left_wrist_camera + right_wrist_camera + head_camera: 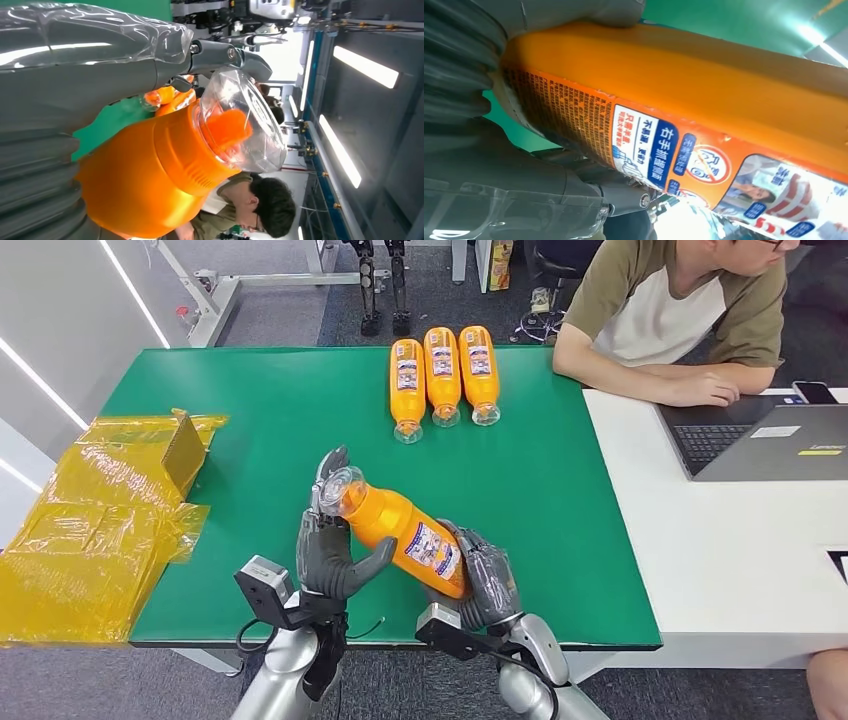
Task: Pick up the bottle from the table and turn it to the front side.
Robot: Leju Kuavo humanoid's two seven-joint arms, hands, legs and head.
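An orange bottle with a clear cap and a printed label is lifted above the green table, tilted with its cap end up and to the left. My left hand is open around its neck end, thumb stretched out beside the body. My right hand grips its base. The left wrist view looks along the bottle to its clear cap. The right wrist view is close on the bottle and its label.
Three more orange bottles lie side by side at the table's far edge. Crumpled yellow plastic wrap covers the table's left end. A person sits at a white desk on the right with a laptop.
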